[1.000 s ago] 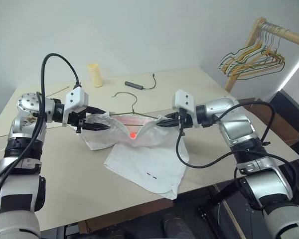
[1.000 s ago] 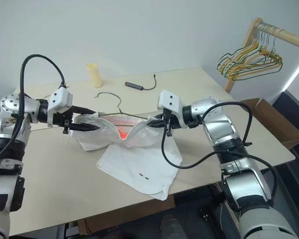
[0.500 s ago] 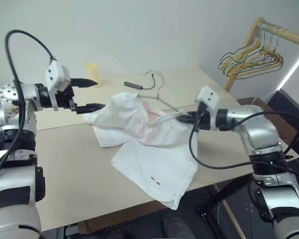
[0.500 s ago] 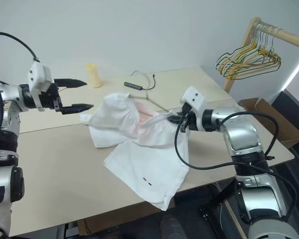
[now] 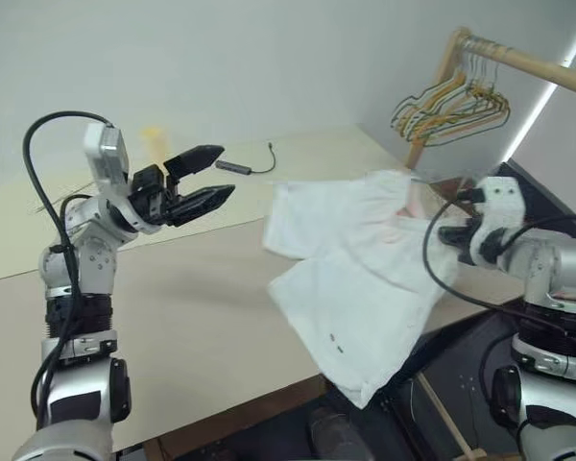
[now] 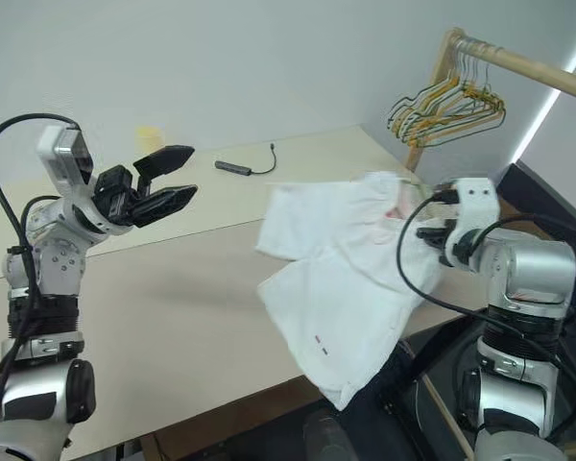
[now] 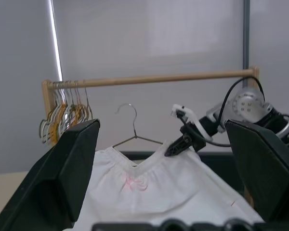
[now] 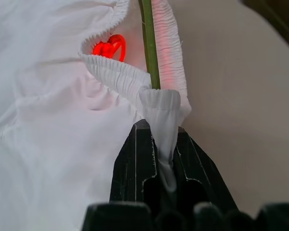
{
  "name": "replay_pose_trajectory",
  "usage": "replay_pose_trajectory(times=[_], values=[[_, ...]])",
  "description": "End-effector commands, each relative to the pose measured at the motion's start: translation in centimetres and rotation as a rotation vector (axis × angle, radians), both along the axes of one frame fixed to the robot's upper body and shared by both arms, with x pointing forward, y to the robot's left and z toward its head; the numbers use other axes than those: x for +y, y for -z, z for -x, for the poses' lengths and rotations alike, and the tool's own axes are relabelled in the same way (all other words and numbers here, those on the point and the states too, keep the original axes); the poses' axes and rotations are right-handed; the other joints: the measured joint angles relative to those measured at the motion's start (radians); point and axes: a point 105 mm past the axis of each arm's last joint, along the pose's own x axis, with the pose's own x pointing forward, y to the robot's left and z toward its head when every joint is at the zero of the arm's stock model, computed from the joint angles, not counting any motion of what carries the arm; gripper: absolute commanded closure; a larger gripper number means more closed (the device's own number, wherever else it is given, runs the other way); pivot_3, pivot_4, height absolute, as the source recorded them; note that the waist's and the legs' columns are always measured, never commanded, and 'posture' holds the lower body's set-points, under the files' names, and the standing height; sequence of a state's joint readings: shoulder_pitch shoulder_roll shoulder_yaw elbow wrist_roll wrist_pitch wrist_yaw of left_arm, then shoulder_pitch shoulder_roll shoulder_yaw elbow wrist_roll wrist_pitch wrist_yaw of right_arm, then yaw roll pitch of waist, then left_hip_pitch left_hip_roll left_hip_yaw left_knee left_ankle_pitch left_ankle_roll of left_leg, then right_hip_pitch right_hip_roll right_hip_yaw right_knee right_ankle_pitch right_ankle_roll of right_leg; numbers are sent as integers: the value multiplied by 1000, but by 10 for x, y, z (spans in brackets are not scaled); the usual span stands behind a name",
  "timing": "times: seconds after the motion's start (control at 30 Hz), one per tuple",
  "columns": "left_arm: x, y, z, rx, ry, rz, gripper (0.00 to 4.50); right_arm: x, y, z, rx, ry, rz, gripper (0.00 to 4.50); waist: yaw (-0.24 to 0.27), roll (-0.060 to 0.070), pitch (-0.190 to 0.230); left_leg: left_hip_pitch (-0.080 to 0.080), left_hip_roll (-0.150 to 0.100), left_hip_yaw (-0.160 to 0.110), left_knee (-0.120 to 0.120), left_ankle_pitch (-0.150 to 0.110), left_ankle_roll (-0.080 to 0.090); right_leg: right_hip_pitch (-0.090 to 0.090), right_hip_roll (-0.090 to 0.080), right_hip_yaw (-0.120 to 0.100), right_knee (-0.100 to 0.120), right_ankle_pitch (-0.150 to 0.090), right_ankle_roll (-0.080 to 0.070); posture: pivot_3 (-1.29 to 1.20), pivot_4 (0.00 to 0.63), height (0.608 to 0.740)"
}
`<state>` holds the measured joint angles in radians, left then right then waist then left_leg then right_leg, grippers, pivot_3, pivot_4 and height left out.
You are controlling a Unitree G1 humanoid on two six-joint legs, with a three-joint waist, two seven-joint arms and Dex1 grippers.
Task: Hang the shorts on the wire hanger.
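Note:
The white shorts [image 5: 360,259] lie spread over the table's right part, their lower hem drooping past the table edge. My right gripper [image 8: 158,129] is shut on the gathered waistband at the right end, next to a small red bow. The wire hanger [image 7: 135,139] runs inside the waistband, its hook [image 7: 129,109] sticking up above the shorts, and its thin wire [image 8: 149,48] passes just beyond my fingers. My left gripper [image 5: 226,171] hovers open and empty above the table's left part, well apart from the shorts and pointing toward them.
A wooden rack [image 5: 518,67] with bunched green, yellow and grey hangers [image 5: 451,96] stands at the back right. A black cable with an adapter [image 5: 235,167] and a pale yellow cup [image 5: 152,137] sit at the table's [image 5: 173,298] far side.
My left gripper let go of the waistband, opened wide and rose away. My right gripper carried the shorts and hanger toward the table's right edge. The camera turned right.

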<state>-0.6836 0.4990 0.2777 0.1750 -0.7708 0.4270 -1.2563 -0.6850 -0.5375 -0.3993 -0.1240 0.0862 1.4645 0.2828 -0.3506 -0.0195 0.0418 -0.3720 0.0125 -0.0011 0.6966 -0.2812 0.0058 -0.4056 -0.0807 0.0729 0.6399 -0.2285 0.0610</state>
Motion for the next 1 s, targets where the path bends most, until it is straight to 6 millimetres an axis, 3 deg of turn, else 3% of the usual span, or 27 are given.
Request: replay_pose_trajectory(times=[0.03, 0.33, 0.6, 0.73, 0.83, 1.0], values=[[-3, -11, 7, -27, 3, 47, 0, -24, -27, 3, -86, 166, 54, 4466, -22, 0, 0, 0, 0, 0, 0, 0, 0, 0, 0, 0, 0, 0, 0, -392, 0, 740], [-14, -9, 11, -23, -14, 84, 0, -53, -54, -3, -181, 507, 221, 4466, -104, 0, 0, 3, -1, 4, -1, 0, 0, 7, 2, 6, 0, -1, 1, -364, 0, 740], [-8, -10, 16, -24, -47, 91, 0, -63, -98, -20, -376, 644, 307, 4466, -116, 0, 0, 18, -1, 5, -4, 0, 0, 20, 4, 7, -9, -5, 10, -336, 0, 740], [-6, -10, 18, -28, -56, 88, 0, -68, -101, -33, -399, 654, 225, 4466, -116, 0, 0, 18, -1, 6, -5, -1, 1, 20, 3, 9, -10, -2, 8, -327, 0, 740], [-6, -9, 19, -29, -64, 79, 0, -74, -97, -43, -378, 656, 62, 4466, -113, 0, 0, 18, -1, 7, -5, -2, 3, 20, 2, 10, -12, 0, 6, -320, 0, 740], [-6, -8, 21, -28, -68, 74, 0, -89, -95, -46, -368, 705, -130, 4466, -100, 0, 0, 18, -1, 7, -6, -2, 3, 20, 3, 10, -14, 1, 6, -310, 0, 740]])
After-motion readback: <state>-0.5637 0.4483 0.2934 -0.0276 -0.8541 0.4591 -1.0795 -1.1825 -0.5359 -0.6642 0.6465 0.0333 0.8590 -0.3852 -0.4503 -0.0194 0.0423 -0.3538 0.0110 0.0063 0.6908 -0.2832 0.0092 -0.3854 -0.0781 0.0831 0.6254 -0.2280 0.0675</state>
